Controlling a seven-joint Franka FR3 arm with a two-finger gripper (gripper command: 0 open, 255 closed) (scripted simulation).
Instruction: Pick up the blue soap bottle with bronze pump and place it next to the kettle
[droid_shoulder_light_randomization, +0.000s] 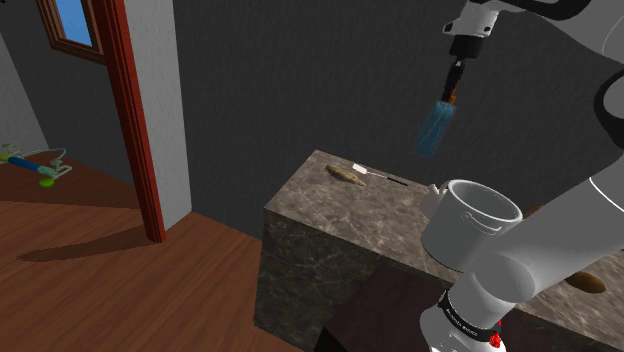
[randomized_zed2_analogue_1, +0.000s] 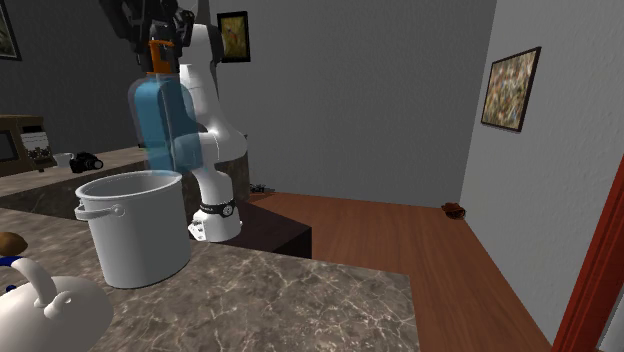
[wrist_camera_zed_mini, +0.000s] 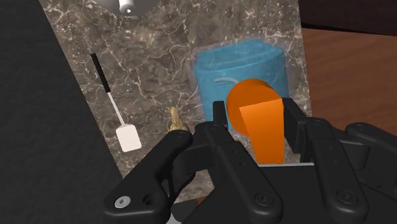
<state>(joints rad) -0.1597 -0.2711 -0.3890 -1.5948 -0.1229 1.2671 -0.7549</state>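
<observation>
Pick part looks done to me: my gripper (wrist_camera_zed_mini: 254, 121) is pinching the orange pump of the blue soap bottle (droid_shoulder_light_randomization: 436, 127), which hangs in the air to the side of the white pot (droid_shoulder_light_randomization: 470, 215). Still left: setting it down by the white kettle (randomized_zed2_analogue_1: 40, 305), close beside that pot. The pot sits on a marbled stone counter (droid_shoulder_light_randomization: 330, 205), with wood floor (droid_shoulder_light_randomization: 120, 250) beyond and dark grey walls.

The stone counter (droid_shoulder_light_randomization: 340, 215) is seen from above in the shoulder view, low and close in the second exterior view, straight down at the wrist.
</observation>
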